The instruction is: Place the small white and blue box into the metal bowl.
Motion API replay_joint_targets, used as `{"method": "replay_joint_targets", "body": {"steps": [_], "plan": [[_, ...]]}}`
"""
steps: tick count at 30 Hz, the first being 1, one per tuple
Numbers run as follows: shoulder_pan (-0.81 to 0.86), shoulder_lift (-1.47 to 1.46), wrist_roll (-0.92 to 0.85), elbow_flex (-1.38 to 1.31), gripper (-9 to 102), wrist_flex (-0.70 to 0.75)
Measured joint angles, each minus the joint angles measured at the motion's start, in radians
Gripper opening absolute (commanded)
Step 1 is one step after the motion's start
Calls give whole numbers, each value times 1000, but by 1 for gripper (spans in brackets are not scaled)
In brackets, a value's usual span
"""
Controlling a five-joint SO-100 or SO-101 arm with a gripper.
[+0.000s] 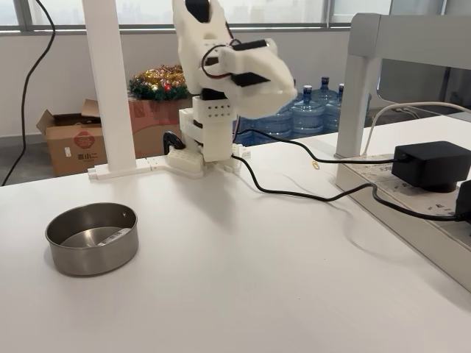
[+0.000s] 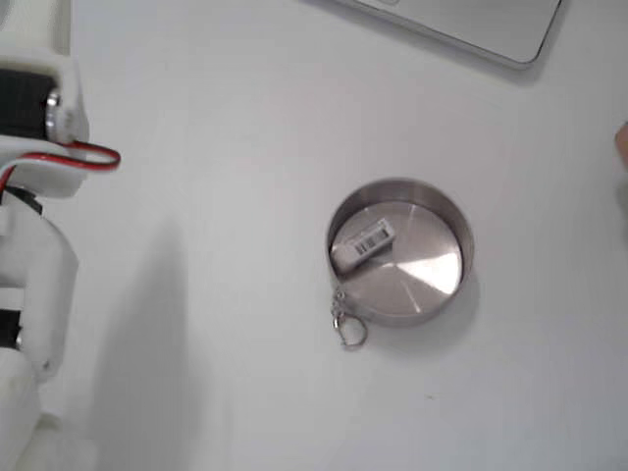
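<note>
The metal bowl (image 1: pixel 92 239) (image 2: pixel 432 285) stands on the white table, at the front left in one fixed view and near the middle in the view from above. The small white box (image 2: pixel 363 242) lies flat inside it against the bowl's left wall, barcode side up; its blue label is hidden. From the side, only a pale sliver of the box (image 1: pixel 112 235) shows over the rim. My gripper (image 1: pixel 288 92) hangs high above the arm's base at the back of the table, far from the bowl, with its jaws together and nothing in them.
A small metal ring (image 2: pixel 349 329) hangs at the bowl's rim. A black cable (image 1: pixel 294 193) runs from the arm's base to a power strip (image 1: pixel 412 198) with a black adapter (image 1: pixel 433 165) on the right. A white post (image 1: pixel 110 88) stands at the back left.
</note>
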Motion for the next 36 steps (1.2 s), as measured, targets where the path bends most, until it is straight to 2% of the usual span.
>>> {"method": "replay_joint_targets", "body": {"steps": [1, 3, 7, 12, 15, 20, 36], "plan": [[-34, 18, -67, 0, -5, 89], [-43, 100, -92, 0, -5, 268], [-72, 347, -8, 11, -5, 641], [-66, 822, 75, 20, -4, 1253], [-66, 930, 78, 18, -4, 1519], [-66, 960, 80, 17, -4, 1585], [-66, 962, 83, 17, -4, 1592]]}}
